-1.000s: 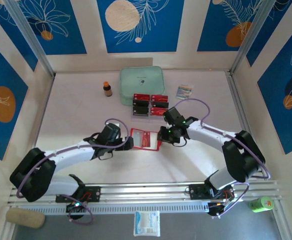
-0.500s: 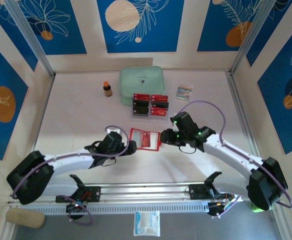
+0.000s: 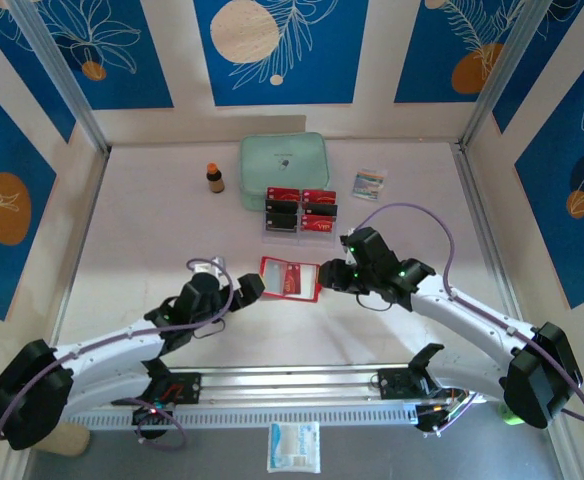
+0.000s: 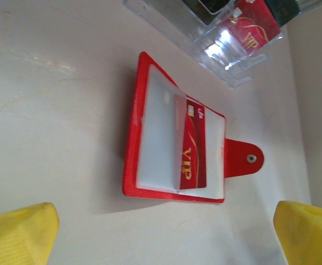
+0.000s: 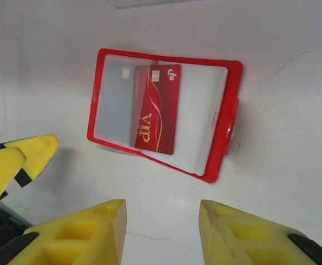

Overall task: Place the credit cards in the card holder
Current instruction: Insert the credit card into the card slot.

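one card holder is lying open on the desk, right in the middle between the two hands. one red credit card with gold letters is sitting partway in its clear pocket, and the little red tab with the snap is sticking out on one side. the other credit cards are standing in one clear stand farther back, in two rows side by side. they look like six, but they are too small to count for sure. behind them one big mint-green case is lying flat. one little brown bottle with an orange cap is standing to its left, and one striped packet is lying to its right. there are two hands. the left hand is sitting just beside the left edge of the card holder, not touching it. its yellow fingers are spreading very wide, and it is holding nothing. the right hand is sitting just beside the right edge of the card holder, raised well over the desk. its two yellow fingers are standing partly apart with nothing between them, so it is holding nothing too. in the right hand's own camera the card holder is lying just ahead of the fingers, apart from them.
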Controlling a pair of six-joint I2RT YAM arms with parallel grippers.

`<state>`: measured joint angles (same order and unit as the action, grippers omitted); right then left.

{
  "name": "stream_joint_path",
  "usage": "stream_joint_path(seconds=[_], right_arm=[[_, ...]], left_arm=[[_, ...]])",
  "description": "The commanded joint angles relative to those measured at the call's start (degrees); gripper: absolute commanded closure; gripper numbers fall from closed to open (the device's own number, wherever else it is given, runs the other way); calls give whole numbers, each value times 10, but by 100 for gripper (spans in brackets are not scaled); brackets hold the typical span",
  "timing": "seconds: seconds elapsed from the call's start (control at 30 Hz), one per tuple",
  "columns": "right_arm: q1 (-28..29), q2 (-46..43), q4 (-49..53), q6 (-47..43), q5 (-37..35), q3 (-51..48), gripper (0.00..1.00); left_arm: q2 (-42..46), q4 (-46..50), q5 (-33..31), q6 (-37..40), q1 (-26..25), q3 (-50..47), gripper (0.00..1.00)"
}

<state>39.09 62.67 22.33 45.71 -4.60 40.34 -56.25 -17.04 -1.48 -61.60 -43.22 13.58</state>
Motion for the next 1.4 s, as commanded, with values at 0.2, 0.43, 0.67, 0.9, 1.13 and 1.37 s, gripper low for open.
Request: stream_joint_path(seconds=[0.2, 0.43, 0.67, 0.9, 1.13, 1.37], right_arm=[[19, 14, -16, 8, -18, 1, 60], [24, 18, -13, 11, -24, 8, 60], [28, 5, 20, 2, -30, 27, 60], [15, 5, 33, -10, -28, 38, 60], [5, 18, 9, -1, -14, 25, 60], [13, 80, -53, 13, 5, 5, 66]], left_arm=[[12, -210, 61, -51, 34, -50, 0], [-17, -239, 59, -40, 41, -12, 0], [-295, -414, 169, -122, 71, 158, 0], [-310, -193, 182, 4, 65, 306, 0], [-179, 110, 63, 180, 57, 290, 0], [-159, 246, 0, 270, 50, 262, 0]])
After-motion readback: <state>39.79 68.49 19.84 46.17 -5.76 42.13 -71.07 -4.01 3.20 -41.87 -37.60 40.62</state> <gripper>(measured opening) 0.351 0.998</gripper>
